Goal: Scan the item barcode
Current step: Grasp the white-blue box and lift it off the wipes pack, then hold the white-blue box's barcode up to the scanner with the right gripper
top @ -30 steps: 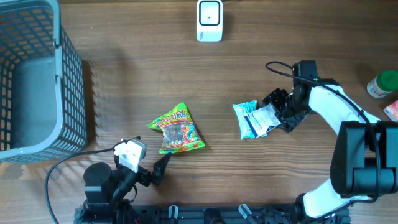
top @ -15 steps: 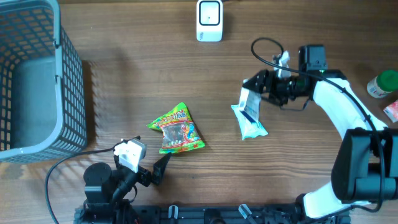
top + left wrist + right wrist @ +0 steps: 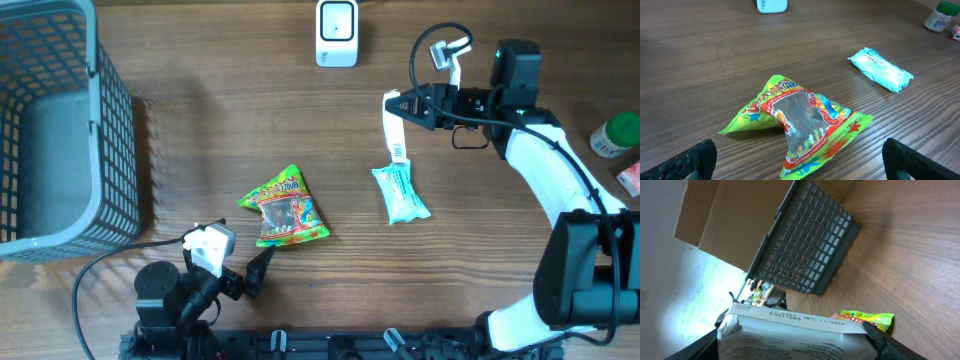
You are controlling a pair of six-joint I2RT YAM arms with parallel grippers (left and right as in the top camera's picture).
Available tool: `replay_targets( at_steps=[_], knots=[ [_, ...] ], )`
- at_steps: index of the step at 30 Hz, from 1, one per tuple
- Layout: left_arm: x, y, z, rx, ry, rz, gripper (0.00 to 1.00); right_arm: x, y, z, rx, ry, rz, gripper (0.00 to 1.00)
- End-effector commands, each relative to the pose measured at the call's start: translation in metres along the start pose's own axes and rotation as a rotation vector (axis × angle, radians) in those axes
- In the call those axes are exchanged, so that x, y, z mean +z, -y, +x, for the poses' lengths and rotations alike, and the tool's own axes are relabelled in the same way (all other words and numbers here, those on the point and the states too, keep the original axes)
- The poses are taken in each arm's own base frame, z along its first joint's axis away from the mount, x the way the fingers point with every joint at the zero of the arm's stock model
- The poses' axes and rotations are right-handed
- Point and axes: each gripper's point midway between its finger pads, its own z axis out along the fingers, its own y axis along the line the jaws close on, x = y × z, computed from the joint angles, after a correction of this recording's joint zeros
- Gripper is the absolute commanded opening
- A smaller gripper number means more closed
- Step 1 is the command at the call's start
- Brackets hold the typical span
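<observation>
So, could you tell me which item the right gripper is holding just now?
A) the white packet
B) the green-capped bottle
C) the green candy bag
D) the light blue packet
A: the right gripper is clamped on the white packet, held up off the table, while the candy bag and the light blue packet lie on the wood.
</observation>
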Motion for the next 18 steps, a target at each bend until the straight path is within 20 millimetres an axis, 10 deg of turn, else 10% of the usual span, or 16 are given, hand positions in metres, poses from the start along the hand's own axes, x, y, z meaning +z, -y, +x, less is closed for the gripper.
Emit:
replay_targets(
  at_steps=[1, 10, 18],
  knots=[
    [0.000, 0.001, 0.000, 0.002, 0.004, 0.004, 1.00, 0.002, 0.001, -0.009, 0.068, 0.030, 0.065, 0.71],
    [0.000, 0.001, 0.000, 0.001, 0.005, 0.004, 1.00, 0.033, 0.050, -0.048, 0.008, 0.203, 0.519, 0.76],
    [0.000, 0.001, 0.000, 0.001, 0.004, 0.004, 1.00, -0.009, 0.048, -0.138, -0.481, 0.421, 1.149, 0.74]
  ],
)
